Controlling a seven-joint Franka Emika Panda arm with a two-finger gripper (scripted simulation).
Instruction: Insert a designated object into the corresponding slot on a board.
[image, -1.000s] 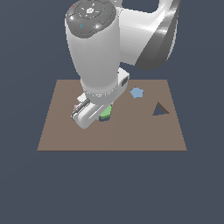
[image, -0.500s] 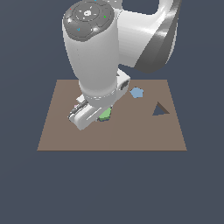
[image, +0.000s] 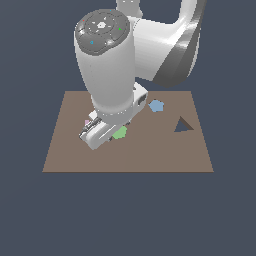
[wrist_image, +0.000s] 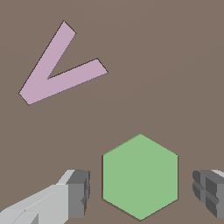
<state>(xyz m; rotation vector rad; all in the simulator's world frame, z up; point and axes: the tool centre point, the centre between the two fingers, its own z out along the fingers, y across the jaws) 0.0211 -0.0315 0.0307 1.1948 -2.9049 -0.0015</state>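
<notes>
The green hexagonal block (wrist_image: 140, 177) lies flat in the brown board (image: 150, 155), level with its surface. Of the slot only a thin dark line (wrist_image: 102, 177) shows around the block. My gripper (wrist_image: 141, 192) is open and straddles the block. One finger (wrist_image: 78, 192) and the other (wrist_image: 209, 192) each stand clear of its sides with board showing in the gaps. In the exterior view the block (image: 119, 132) peeks out beside the white hand, and the arm hides the gripper's fingers.
A pink letter V (wrist_image: 57, 70) lies flat on the board close to the block, mostly hidden by the arm in the exterior view. A blue flower-shaped piece (image: 156, 105) and a dark triangular cutout (image: 183, 125) are toward the exterior view's right.
The green block has dropped slightly, and the dark patch seen beneath it before no longer shows. The arm has barely moved.
</notes>
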